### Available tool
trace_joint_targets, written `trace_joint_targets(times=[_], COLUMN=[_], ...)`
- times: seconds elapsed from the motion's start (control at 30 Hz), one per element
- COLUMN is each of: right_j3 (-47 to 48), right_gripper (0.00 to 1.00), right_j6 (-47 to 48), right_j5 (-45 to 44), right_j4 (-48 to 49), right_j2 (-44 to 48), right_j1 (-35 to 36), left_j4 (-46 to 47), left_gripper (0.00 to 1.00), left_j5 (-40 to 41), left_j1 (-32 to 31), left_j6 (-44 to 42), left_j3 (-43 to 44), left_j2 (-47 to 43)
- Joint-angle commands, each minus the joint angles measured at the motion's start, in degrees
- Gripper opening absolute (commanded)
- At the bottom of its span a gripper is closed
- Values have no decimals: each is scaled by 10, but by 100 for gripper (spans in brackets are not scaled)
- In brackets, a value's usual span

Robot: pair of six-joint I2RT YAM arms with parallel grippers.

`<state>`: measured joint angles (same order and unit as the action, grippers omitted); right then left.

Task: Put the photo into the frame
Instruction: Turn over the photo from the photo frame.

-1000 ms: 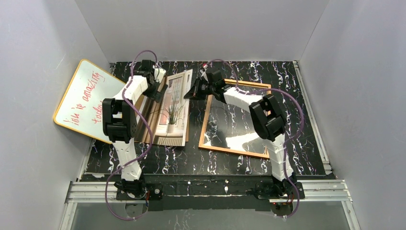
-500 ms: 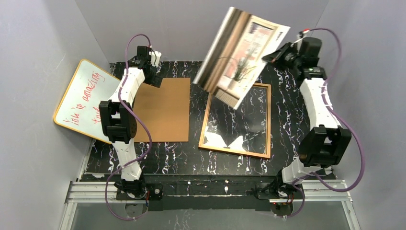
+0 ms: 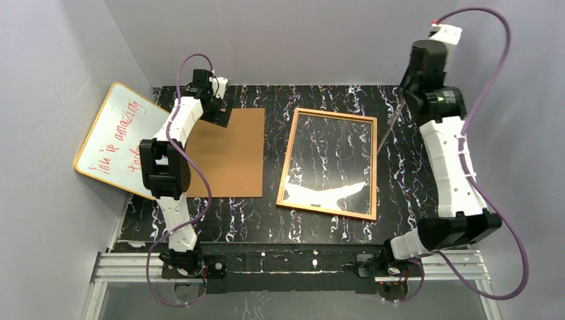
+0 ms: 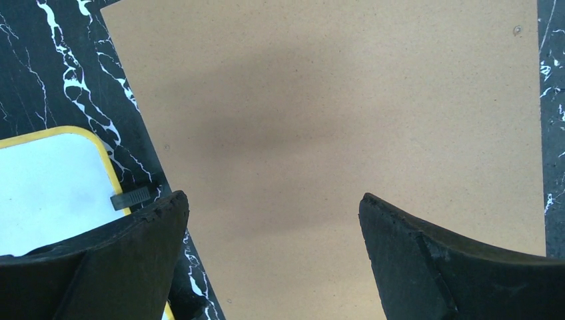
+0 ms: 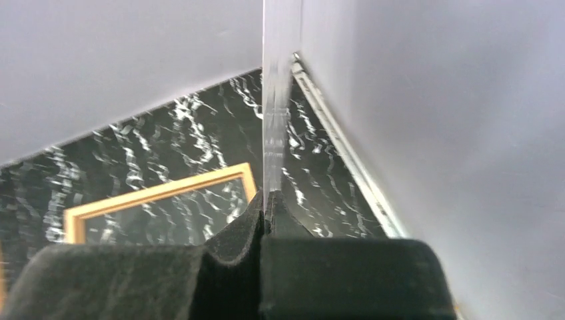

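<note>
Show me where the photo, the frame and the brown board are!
the photo (image 5: 274,133): right wrist view, on its thin edge, seen edge-on.
the frame (image 3: 286,162): top external view, on its left wooden border.
the brown board (image 3: 230,157): top external view, on its bare middle.

Table (image 3: 400,173): black marble pattern, white veining.
Frame (image 3: 286,160): orange-brown border.
Backing board (image 3: 230,157): plain brown.
Whiteboard (image 3: 113,127): white face, yellow edge, red handwriting.
Photo (image 5: 273,133): edge-on, pale whitish.
Left arm (image 3: 180,123), right arm (image 3: 450,153): white and black.
Cables (image 3: 496,67): purple.

Whiteboard (image 3: 110,137), yellow-edged, left side of tabletop: red handwriting, first line reads "You is amazing". Second line begins "tod", remainder covered. No other legible text, label or number.
</note>
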<state>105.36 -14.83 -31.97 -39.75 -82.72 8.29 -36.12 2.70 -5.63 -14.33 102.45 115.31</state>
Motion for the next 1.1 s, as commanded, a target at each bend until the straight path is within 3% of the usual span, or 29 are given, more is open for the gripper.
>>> trace_joint_targets(times=[0.0, 0.2, 0.4, 0.53, 0.7, 0.87, 1.07], right_j3=[9, 5, -8, -84, -176, -167, -169], right_gripper=[1, 1, 1, 1, 1, 1, 1], right_j6=[113, 126, -10, -141, -227, -348, -438], right_j5=[-203, -261, -69, 60, 210, 239, 189], right_j4=[-22, -108, -199, -179, -59, -80, -83], right_j2=[-44, -120, -166, -163, -105, -136, -162], right_j1=[78, 195, 225, 225, 221, 217, 220], left_j4=[-5, -5, 1, 3, 5, 5, 6], left_gripper=[98, 98, 98, 98, 98, 98, 98], left_j5=[-17, -17, -17, -21, -22, -24, -22], left_j1=[1, 1, 1, 1, 1, 1, 1], left_j6=[0, -2, -4, -2, -3, -3, -8], left_j3=[-5, -18, -29, -31, -36, -46, -55], left_j2=[-12, -14, -19, -22, -26, -28, -30])
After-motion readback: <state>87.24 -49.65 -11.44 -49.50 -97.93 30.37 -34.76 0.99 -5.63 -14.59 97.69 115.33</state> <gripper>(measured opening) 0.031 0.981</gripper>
